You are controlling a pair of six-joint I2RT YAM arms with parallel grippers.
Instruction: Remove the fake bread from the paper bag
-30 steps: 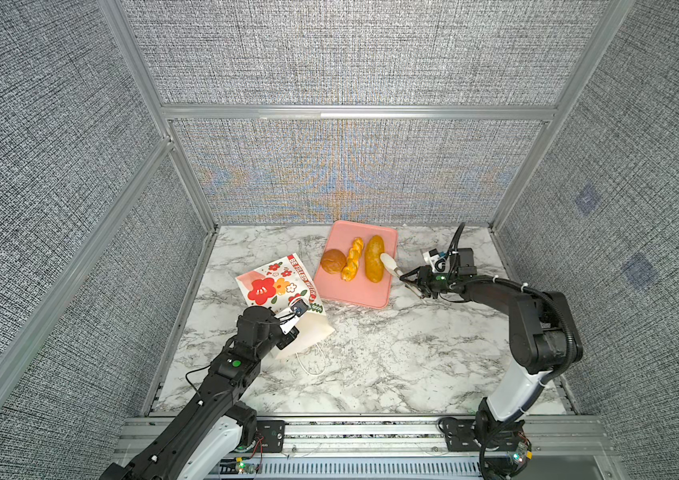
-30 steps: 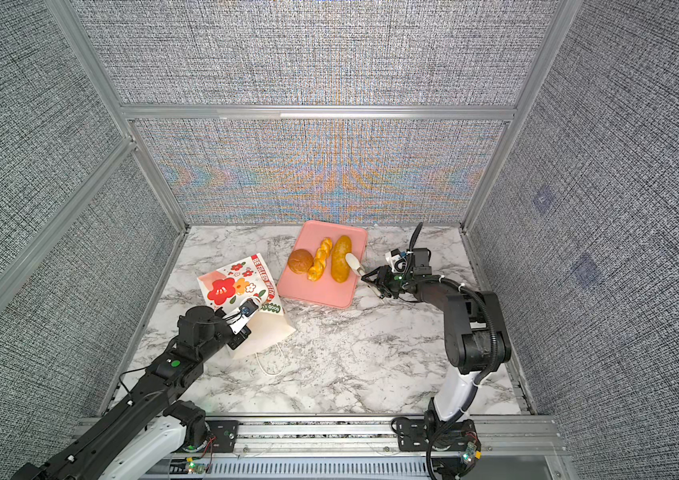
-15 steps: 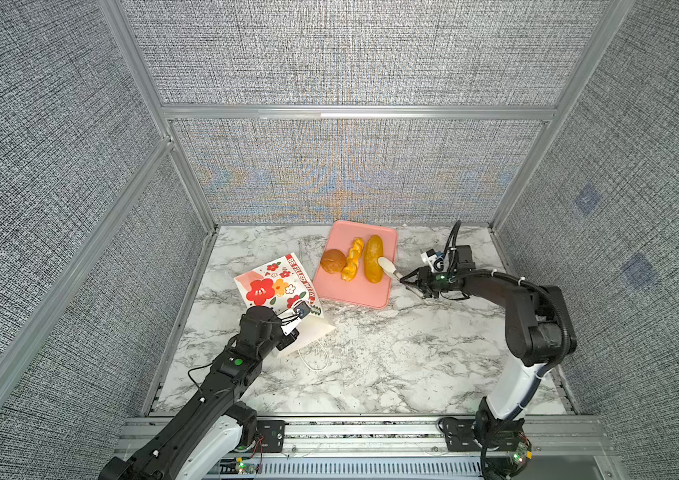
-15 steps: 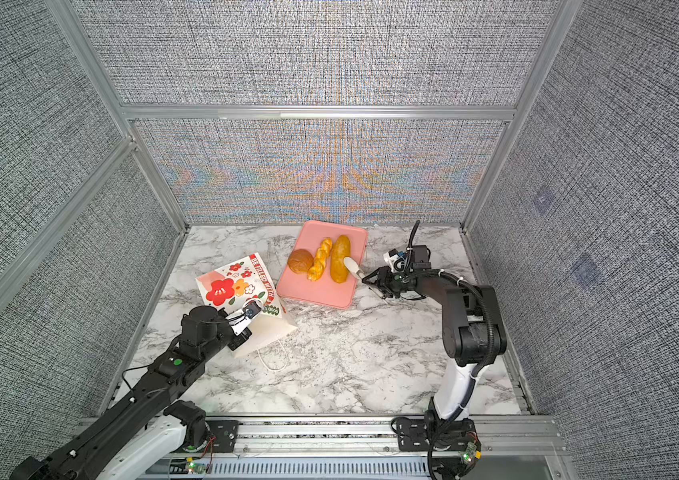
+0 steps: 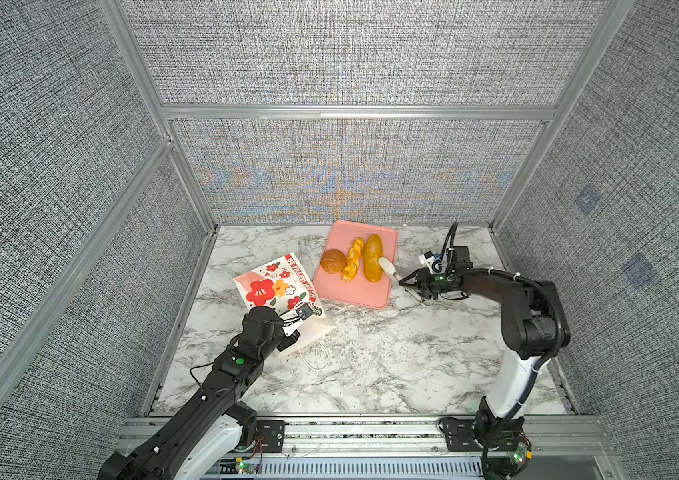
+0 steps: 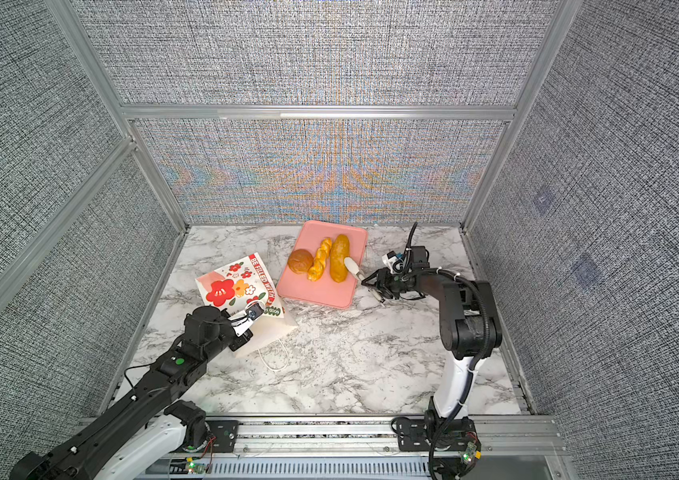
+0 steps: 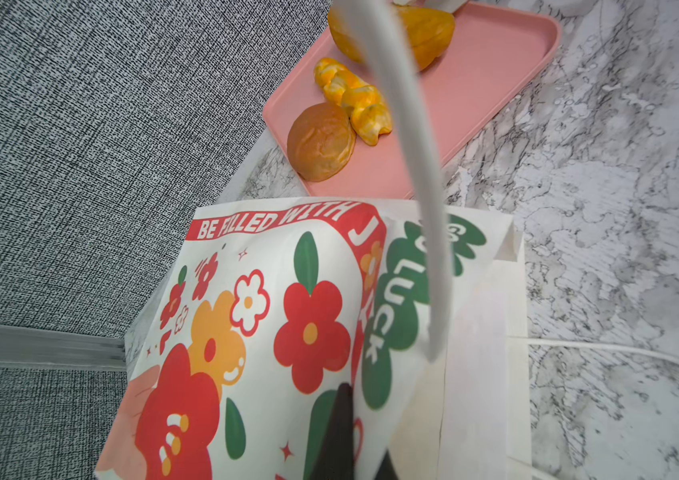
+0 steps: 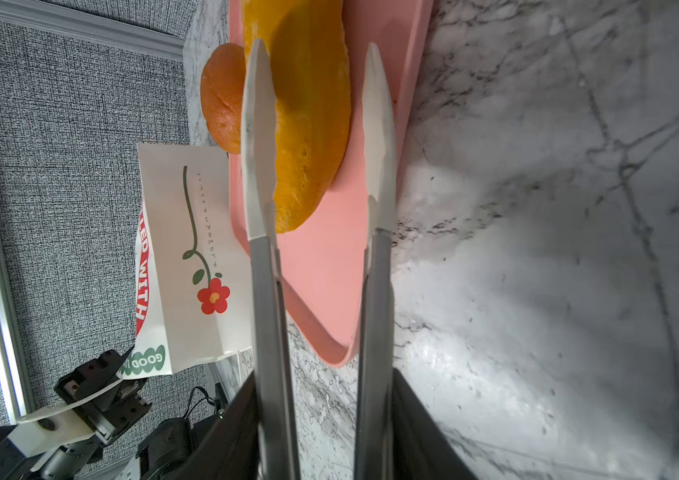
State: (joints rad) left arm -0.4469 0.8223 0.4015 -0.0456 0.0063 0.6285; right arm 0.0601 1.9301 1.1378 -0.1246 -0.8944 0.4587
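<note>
The paper bag (image 5: 275,286) (image 6: 238,286) lies tilted on the marble at the left, flower print up. My left gripper (image 5: 292,329) (image 6: 247,328) (image 7: 350,399) is shut on its rim. What is inside the bag is hidden. Three pieces of fake bread lie on the pink tray (image 5: 354,295): a round bun (image 5: 332,261), a twisted stick (image 5: 352,264) and a long loaf (image 5: 372,264) (image 8: 308,104). My right gripper (image 5: 423,286) (image 8: 323,415), part open, holds metal tongs (image 8: 375,291). Their white tips (image 8: 258,137) stand spread at the loaf's right side, holding nothing.
A white cord handle (image 5: 317,357) of the bag trails on the marble toward the front. Grey fabric walls with aluminium posts close in the left, back and right sides. A white strip (image 7: 412,166) crosses the left wrist view close to the lens.
The right arm has shifted a little and the tongs have spread slightly by the loaf. The left gripper and the bag have barely moved.
</note>
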